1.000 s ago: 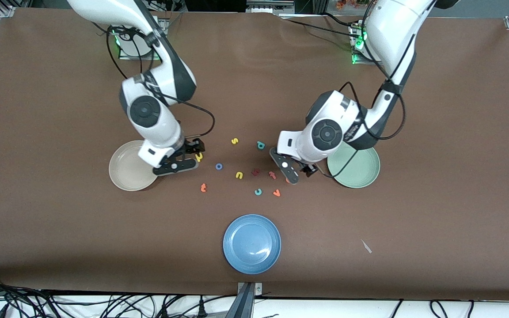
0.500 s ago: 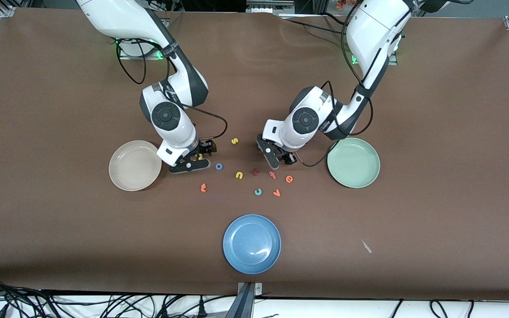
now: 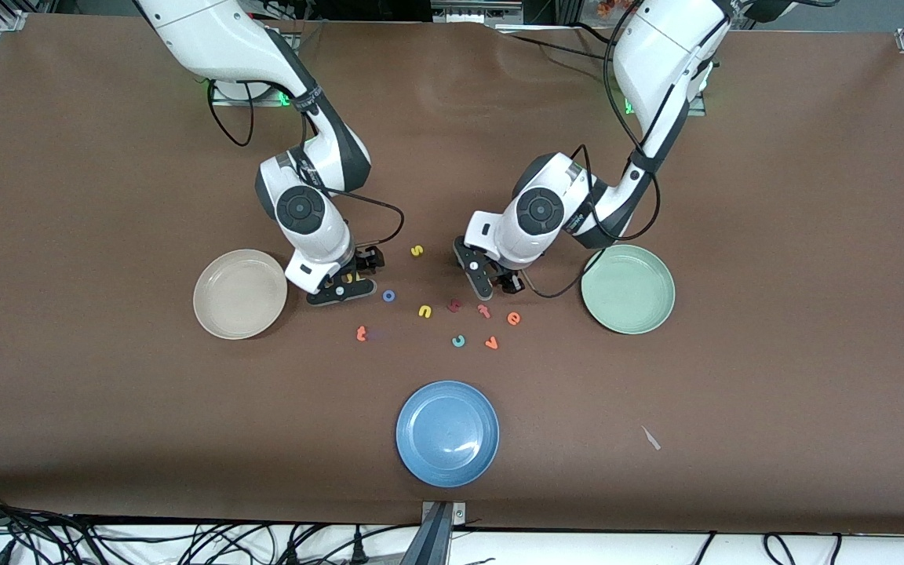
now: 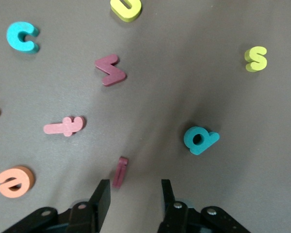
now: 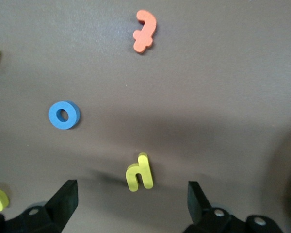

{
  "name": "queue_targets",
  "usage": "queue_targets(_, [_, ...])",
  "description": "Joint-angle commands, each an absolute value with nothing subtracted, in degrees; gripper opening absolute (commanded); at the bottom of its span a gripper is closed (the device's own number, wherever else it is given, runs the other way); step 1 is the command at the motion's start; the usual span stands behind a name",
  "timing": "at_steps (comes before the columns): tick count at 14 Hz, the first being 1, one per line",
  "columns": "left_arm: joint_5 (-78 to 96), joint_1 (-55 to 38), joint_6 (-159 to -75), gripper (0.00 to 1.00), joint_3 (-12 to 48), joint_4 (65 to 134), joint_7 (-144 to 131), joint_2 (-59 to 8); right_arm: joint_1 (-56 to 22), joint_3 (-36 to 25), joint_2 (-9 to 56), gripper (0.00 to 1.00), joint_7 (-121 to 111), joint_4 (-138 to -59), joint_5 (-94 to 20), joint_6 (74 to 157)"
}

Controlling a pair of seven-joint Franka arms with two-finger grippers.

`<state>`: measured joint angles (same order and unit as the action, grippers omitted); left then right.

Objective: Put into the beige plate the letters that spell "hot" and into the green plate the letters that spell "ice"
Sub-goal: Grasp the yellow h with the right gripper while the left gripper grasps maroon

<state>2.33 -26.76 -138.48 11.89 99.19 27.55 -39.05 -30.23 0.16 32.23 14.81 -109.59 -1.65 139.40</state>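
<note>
Left wrist view: my left claw [image 4: 132, 200] stands half apart, empty, the red i [image 4: 120, 171] just off one finger; closing may flick it. My right claw [image 5: 132, 200], wide apart, straddles the yellow h [image 5: 138, 172].

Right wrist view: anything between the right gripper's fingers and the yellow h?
No. In the right wrist view the yellow h lies on bare brown table between the open fingers of the right gripper, nothing else in that gap.

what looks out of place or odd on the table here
A small pale scrap lies alone on the brown table, nearer the front camera than the green plate, apart from the scattered letters. Nothing looks spilled or damaged.
</note>
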Motion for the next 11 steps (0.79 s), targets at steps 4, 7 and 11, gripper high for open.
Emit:
queue_targets(4, [-3.86,-26.63,-140.53,0.45,11.69,98.61,28.39,-40.60,-29.36,0.88,33.40,0.95,10.29,-109.95,-2.64,140.89])
queue_targets(7, [-4.13,-26.72,-142.29,0.44,11.60,98.61,28.48,-41.31,-29.18,0.88,33.75,0.87,8.89,-109.95,-3.95,140.89])
queue_targets(11, [-5.36,-26.72,-143.79,0.35,11.60,98.53,28.39,-42.01,-28.74,0.88,34.19,0.75,7.39,-109.95,-4.92,140.89])
